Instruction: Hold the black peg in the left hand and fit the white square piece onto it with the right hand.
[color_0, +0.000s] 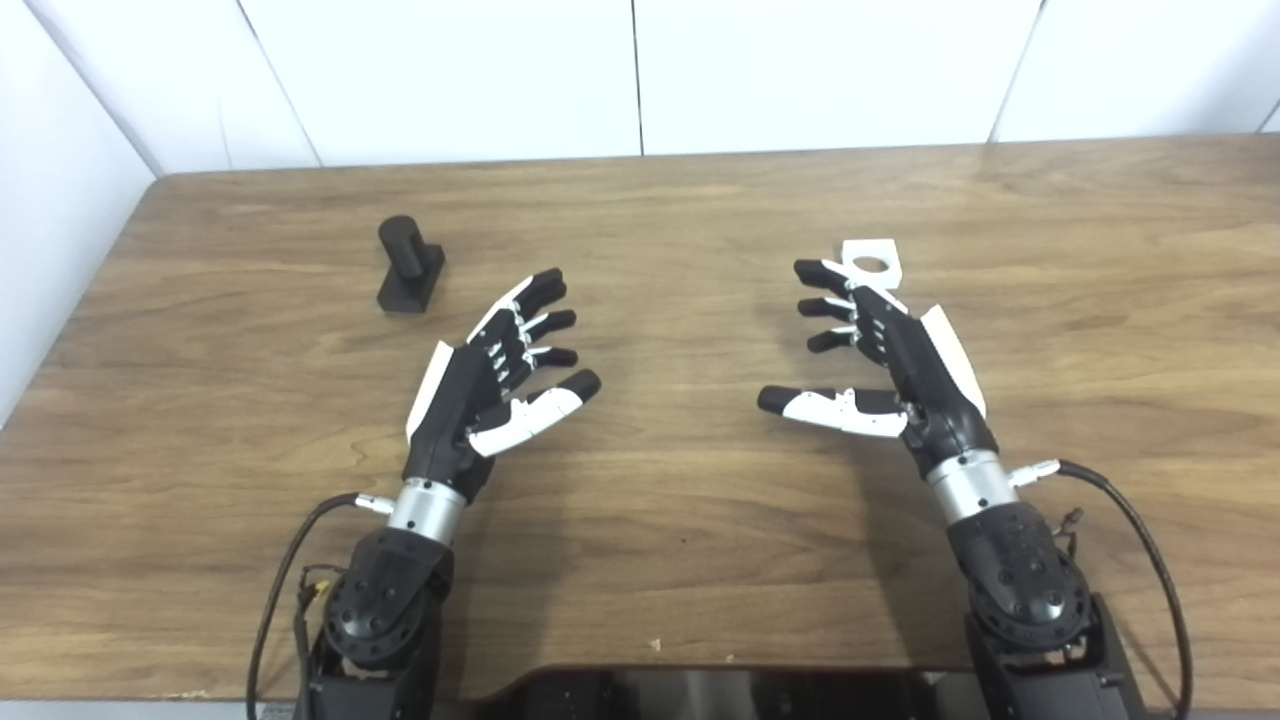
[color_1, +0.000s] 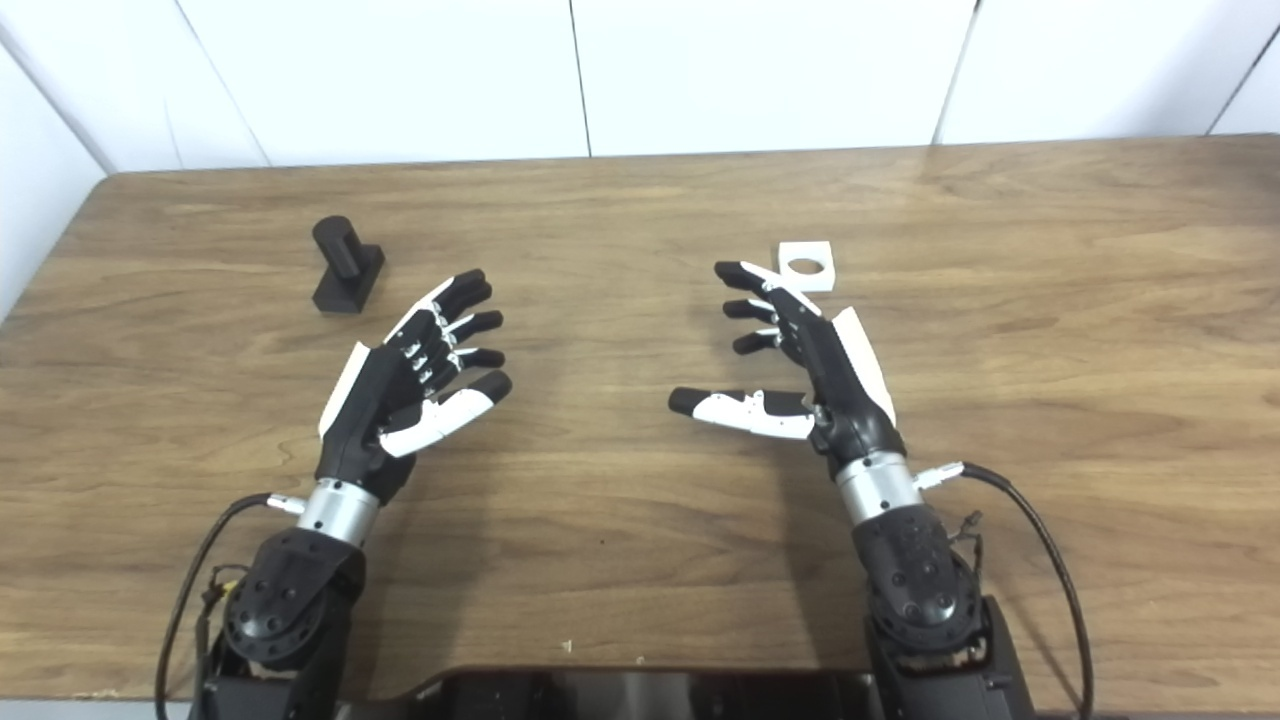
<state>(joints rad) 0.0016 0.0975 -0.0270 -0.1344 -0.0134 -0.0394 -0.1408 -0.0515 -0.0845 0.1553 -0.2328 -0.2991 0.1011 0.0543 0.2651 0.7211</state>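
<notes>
— So where does the black peg stand?
— Upright on its dark block base on the wooden table, toward the far left corner, untouched.
— And the left hand?
— Nearer the robot than the peg and off to the peg's right, apart from it, fingers spread and holding nothing, thumb stretched inward.
— The white square piece?
— Well to the right of the peg, flat on the table, its round hole facing up.
— Is the right hand on it?
— Its fingertips sit just beside the piece's near left corner; I cannot tell whether they touch. That hand is splayed too, empty, thumb pointing toward the peg's side.
</notes>
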